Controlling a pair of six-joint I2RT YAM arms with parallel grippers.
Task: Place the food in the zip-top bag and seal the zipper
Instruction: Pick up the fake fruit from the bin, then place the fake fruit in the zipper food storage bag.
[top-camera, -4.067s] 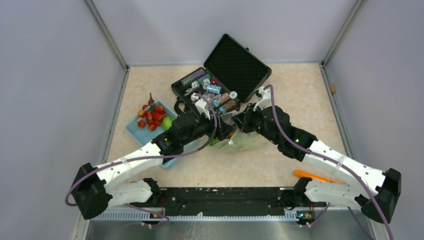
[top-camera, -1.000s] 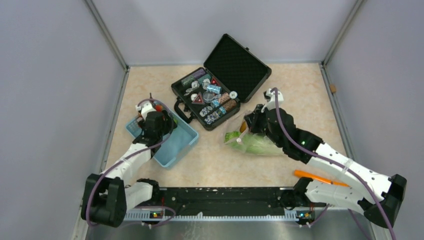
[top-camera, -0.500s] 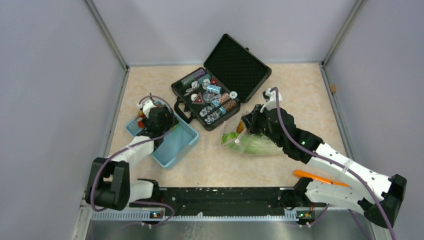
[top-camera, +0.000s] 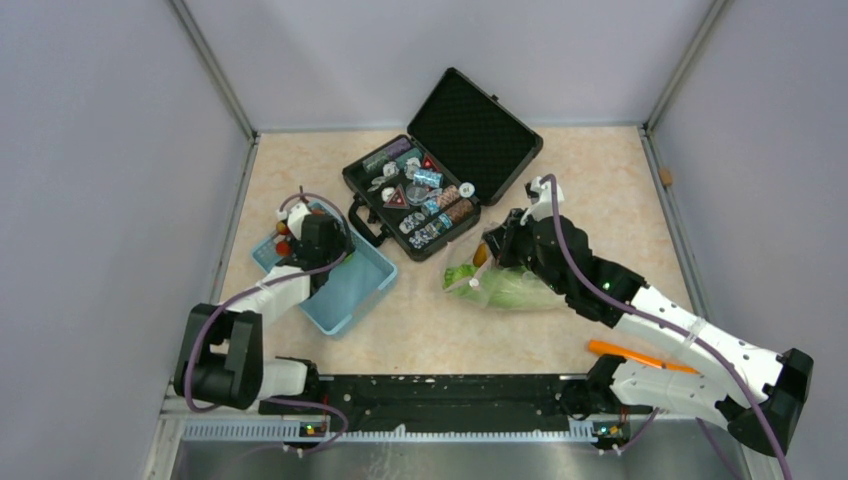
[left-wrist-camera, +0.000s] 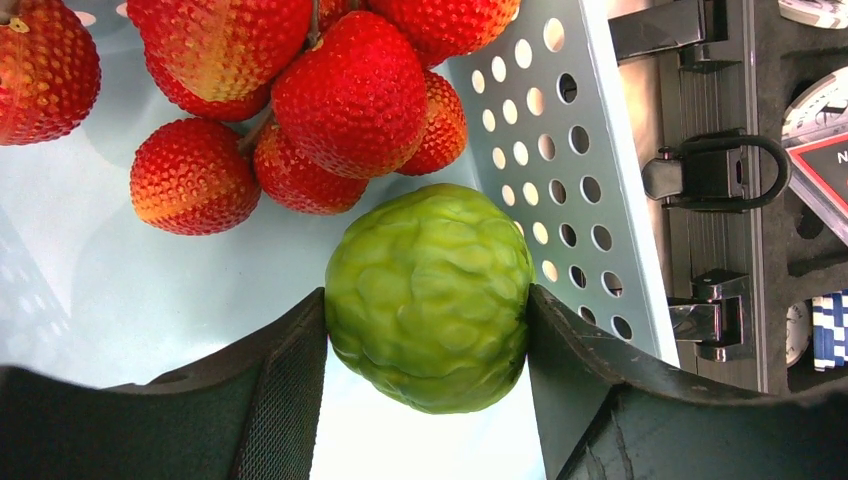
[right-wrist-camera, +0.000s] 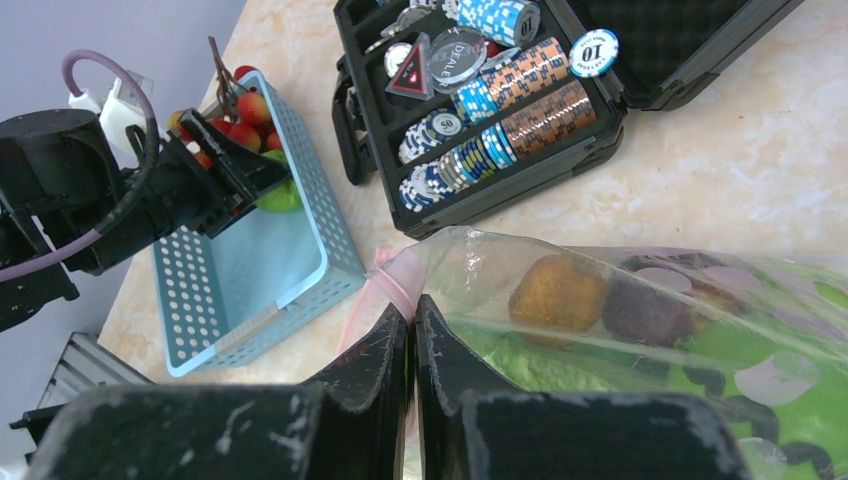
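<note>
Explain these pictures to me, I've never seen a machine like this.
These are two white robot arms bolted to the near edge of a beige table, each with a two-finger gripper. One picture looks down from above; the other two come from cameras on the wrists. On the table lie an open black case of poker chips, a light blue perforated plastic basket and a clear crinkly plastic bag with toy food inside. The left gripper has its fingers against both sides of a bumpy green piece of toy food in the basket. The right gripper is pinched shut on the bag's pink-edged mouth.
</note>
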